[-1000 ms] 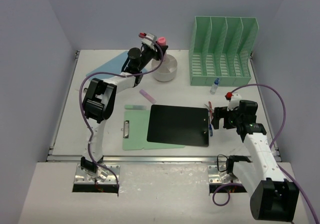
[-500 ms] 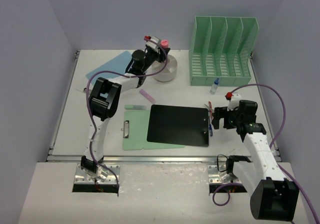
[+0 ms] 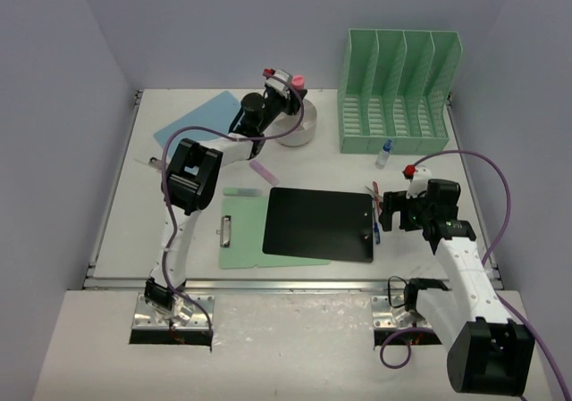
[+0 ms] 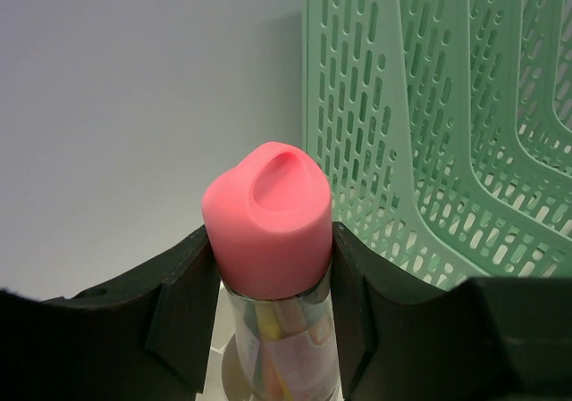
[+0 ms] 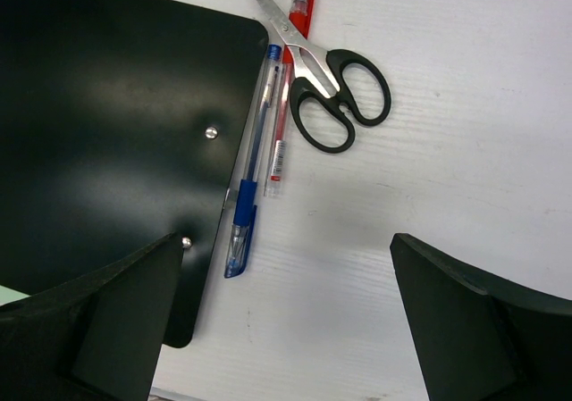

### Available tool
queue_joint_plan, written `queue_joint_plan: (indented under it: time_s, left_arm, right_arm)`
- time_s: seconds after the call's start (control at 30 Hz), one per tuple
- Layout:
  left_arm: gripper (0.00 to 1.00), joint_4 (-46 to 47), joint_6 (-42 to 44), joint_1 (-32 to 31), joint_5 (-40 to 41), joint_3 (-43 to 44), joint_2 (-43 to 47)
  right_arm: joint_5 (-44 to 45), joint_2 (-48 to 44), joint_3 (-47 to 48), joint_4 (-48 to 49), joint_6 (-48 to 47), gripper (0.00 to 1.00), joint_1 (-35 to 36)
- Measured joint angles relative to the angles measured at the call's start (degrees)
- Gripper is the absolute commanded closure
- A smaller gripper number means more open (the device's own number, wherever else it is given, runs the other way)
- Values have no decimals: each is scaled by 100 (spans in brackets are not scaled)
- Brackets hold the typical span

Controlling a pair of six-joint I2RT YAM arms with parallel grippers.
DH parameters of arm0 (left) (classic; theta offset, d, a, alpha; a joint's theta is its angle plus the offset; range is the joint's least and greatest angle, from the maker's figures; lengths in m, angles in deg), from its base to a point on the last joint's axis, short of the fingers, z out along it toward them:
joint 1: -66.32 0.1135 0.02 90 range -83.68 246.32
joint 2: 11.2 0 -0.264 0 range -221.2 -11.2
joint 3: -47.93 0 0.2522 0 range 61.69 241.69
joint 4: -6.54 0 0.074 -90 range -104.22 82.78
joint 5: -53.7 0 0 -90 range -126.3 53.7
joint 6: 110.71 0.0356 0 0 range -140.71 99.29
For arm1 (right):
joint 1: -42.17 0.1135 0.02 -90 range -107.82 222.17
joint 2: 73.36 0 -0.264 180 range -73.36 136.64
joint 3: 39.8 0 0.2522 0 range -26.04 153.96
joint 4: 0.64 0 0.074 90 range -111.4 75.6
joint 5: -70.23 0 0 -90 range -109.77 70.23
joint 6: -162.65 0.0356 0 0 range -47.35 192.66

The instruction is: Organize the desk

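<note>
My left gripper (image 3: 291, 86) is shut on a clear tube with a pink cap (image 4: 268, 218) and holds it upright above the white round tub (image 3: 305, 131) at the back of the desk (image 3: 134, 213). In the left wrist view the black fingers (image 4: 183, 294) press on both sides of the tube just below the cap. My right gripper (image 5: 286, 316) hangs open over bare desk at the right edge of the black clipboard (image 5: 107, 133). A blue pen (image 5: 249, 191), a red pen (image 5: 284, 120) and black-handled scissors (image 5: 326, 93) lie just beyond it.
A mint-green file rack (image 3: 398, 88) stands at the back right, with a small blue-capped bottle (image 3: 384, 154) in front of it. A green clipboard (image 3: 239, 240) lies under the black one. A blue sheet (image 3: 192, 120) lies at the back left and a lilac eraser (image 3: 264, 171) sits mid-desk.
My left gripper has carried the pink-capped tube a little to the right and down, still above the tub. The right arm has not moved.
</note>
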Motion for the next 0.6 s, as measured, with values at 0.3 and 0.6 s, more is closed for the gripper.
queue_joint_plan:
  time_s: [0.3, 0.6]
  left_arm:
    - [64, 153, -2, -13, 170, -33, -9]
    - [40, 192, 2, -13, 232, -343, 44]
  right_arm:
    - [4, 0, -2, 0, 0, 1, -7]
    - [2, -22, -2, -2, 2, 1, -15]
